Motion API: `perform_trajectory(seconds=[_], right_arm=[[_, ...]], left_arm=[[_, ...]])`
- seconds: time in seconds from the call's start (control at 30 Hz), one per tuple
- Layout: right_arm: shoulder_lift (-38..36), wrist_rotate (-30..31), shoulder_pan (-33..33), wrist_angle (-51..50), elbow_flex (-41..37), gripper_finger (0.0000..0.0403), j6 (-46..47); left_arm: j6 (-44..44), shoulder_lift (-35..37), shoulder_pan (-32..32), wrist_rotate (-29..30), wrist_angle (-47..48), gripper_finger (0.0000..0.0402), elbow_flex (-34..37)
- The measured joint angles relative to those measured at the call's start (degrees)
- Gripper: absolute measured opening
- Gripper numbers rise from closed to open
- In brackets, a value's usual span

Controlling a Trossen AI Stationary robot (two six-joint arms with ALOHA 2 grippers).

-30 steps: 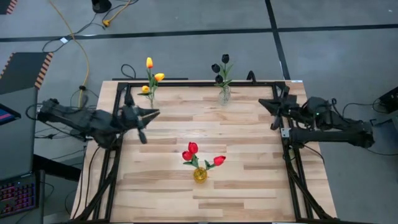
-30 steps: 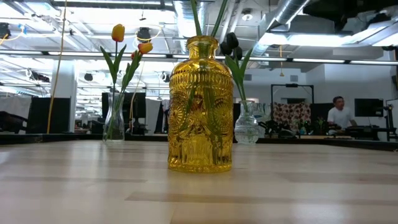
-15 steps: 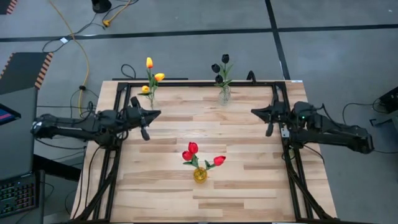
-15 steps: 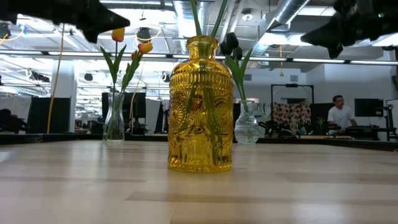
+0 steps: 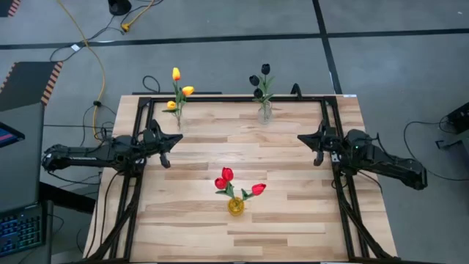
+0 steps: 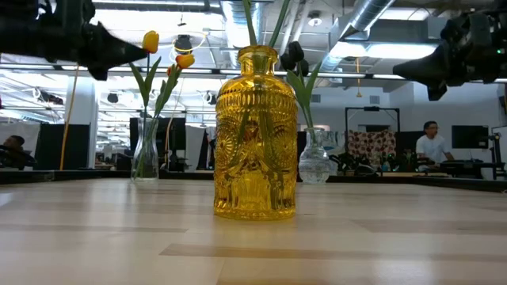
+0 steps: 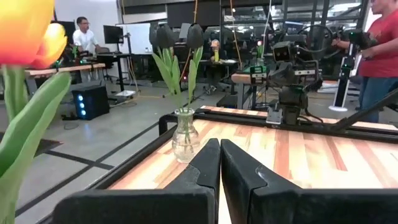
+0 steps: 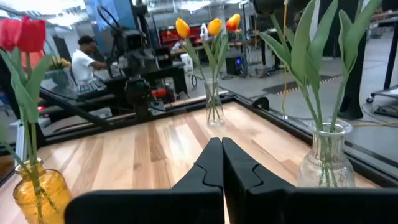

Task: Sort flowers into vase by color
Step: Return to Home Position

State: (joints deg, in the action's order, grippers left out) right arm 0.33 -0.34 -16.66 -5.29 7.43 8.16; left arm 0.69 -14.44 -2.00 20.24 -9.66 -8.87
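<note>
High view: left gripper and right gripper hover over opposite sides of the table, tips facing each other, each with fingers pressed together on nothing. Between them, nearer the front edge, red flowers stand in the yellow vase, stems upright, one head leaning toward the right gripper. Beyond the left gripper, yellow flowers stand heads-up in a clear vase. Beyond the right gripper, black flowers stand likewise in another clear vase.
</note>
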Motion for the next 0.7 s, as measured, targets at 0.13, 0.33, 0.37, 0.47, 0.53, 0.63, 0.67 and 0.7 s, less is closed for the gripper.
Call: perform_trajectory(seconds=[0.13,0.33,0.37,0.47,0.53,0.63,0.67,0.7], right_arm=[[0.0,0.0,0.0,0.1,-1.7,0.002,0.0],[-0.2,0.3,-0.3,6.4,-6.9,0.002,1.2],[-0.2,0.5,-0.5,6.7,-7.0,0.002,1.4],[0.0,0.5,-1.2,7.2,-7.0,0.002,0.7],[-0.3,0.5,-1.5,7.9,-7.0,0.002,-0.4],[-0.2,0.5,-2.0,7.0,-7.0,0.0021,-0.7],[-0.2,0.5,-2.2,6.9,-7.0,0.0022,-0.7],[-0.2,0.5,-2.4,6.7,-7.0,0.0023,-0.8]], left_arm=[[-0.1,4.3,0.0,1.0,0.7,0.0,2.3],[0.1,10.5,0.0,3.0,2.7,0.0,5.7],[0.1,11.4,0.0,3.2,3.3,0.0,6.2],[0.3,13.9,0.0,3.7,3.1,0.0,8.1],[0.9,14.4,0.0,3.7,3.4,0.0,8.3],[1.5,14.1,0.0,3.6,4.7,0.0,8.3],[1.9,14.1,0.0,3.6,4.9,0.0,8.3],[2.5,14.1,0.0,3.5,4.9,0.0,8.3]])
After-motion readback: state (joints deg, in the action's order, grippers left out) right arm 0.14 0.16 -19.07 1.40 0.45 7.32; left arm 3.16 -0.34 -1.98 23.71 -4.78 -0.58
